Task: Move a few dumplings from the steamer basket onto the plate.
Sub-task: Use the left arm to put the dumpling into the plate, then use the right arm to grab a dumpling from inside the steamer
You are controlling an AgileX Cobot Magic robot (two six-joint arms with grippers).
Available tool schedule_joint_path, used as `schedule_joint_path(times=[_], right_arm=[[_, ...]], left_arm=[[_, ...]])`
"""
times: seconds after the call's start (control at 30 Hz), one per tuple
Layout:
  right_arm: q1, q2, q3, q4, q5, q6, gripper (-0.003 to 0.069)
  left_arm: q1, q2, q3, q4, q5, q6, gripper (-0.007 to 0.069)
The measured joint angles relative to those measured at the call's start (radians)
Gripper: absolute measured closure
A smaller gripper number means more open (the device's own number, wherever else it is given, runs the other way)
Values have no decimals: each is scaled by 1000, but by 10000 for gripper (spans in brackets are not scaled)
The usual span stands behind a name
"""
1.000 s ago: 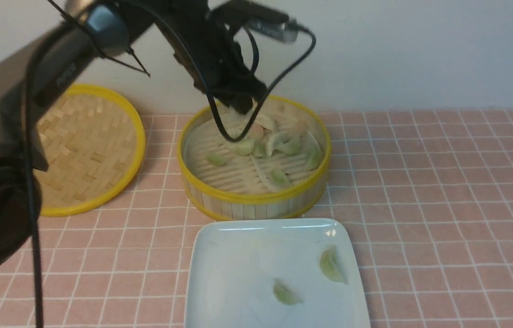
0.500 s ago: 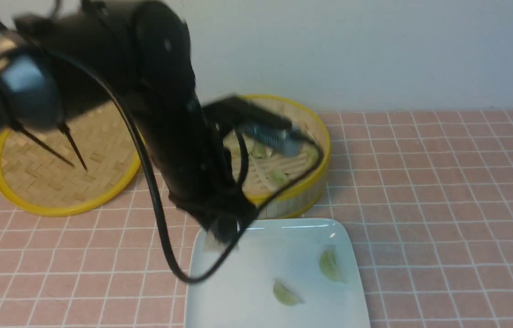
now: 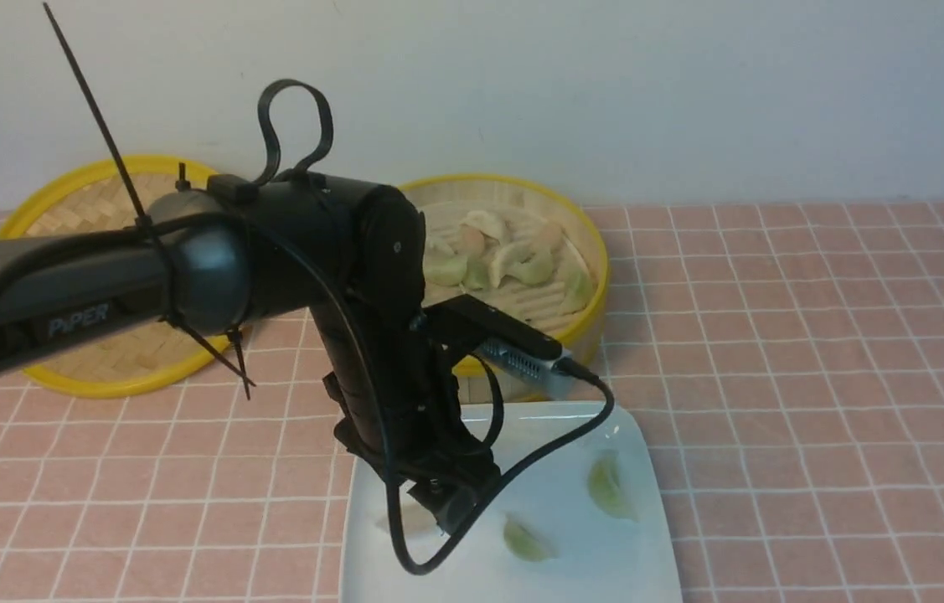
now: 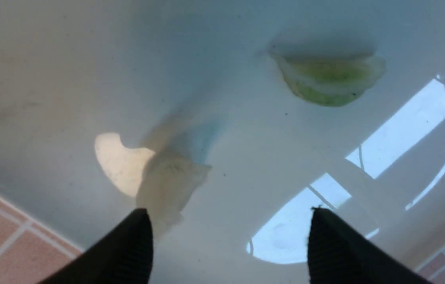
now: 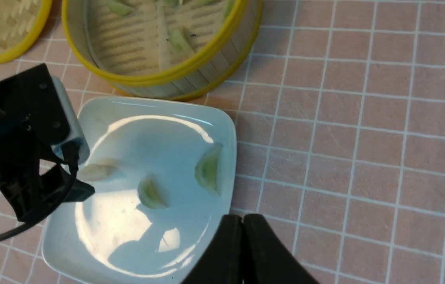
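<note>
3 small crescent dumplings lie on the glossy white square plate (image 3: pixel 572 578): 2 pale green (image 3: pixel 610 486), and 1 whitish and blurred (image 4: pixel 171 185) just beside a fingertip of the left hand (image 4: pixel 226 236), whose fingers stand apart, gripping nothing. More fill the round bamboo steamer basket (image 3: pixel 597 251) behind. The left arm (image 3: pixel 78 318) reads "PiPER". The right hand (image 5: pixel 243 252) is pressed together over the pink tiled surface (image 3: pixel 815 377).

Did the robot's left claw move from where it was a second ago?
Yes. The left gripper was over the steamer basket at the back. Now it is nearer the camera, low over the plate, with its jaws open.
</note>
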Motion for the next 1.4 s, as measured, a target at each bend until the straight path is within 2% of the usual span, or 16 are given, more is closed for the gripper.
schedule_joint_path(times=[0.1,0.13,0.2,0.27,0.33,0.4,0.57,0.7,0.87,0.9,0.93,0.97,1.07,1.23,1.3,1.4], right_arm=[[68,85,-73,-16,-1,1,669],[101,121,-102,-30,-2,9,669],[174,210,-172,-76,-2,37,669],[223,291,-229,-119,-2,63,669],[278,386,-305,-166,-2,88,668],[330,481,-390,-213,-4,108,666],[428,708,-582,-300,-6,136,638],[478,883,-716,-346,-10,139,575],[515,1060,-856,-364,-13,138,456],[524,1131,-909,-377,-13,138,403],[524,1138,-909,-380,-13,138,396],[528,1192,-957,-399,-14,138,337],[528,1269,-1014,-439,-14,139,267],[528,1320,-1048,-470,-14,163,238],[528,1331,-1049,-469,-15,181,257],[528,1350,-1050,-457,-17,186,328]], left_arm=[[8,-17,-51,47,87,-41,194],[17,-35,-58,67,100,-59,244],[54,-94,-65,101,117,-96,400],[98,-152,-65,119,121,-115,519],[150,-228,-53,124,122,-133,594],[210,-347,-8,128,123,-147,622],[288,-600,161,120,104,-154,631],[303,-799,307,106,49,-174,631],[303,-993,426,89,32,-193,631],[303,-1060,462,89,32,-197,631],[303,-1068,462,89,32,-197,631],[303,-1131,487,89,33,-199,631],[303,-1240,514,89,50,-200,631],[303,-1355,518,92,99,-201,631],[303,-1388,518,92,111,-202,631],[303,-1412,518,92,120,-203,631]])
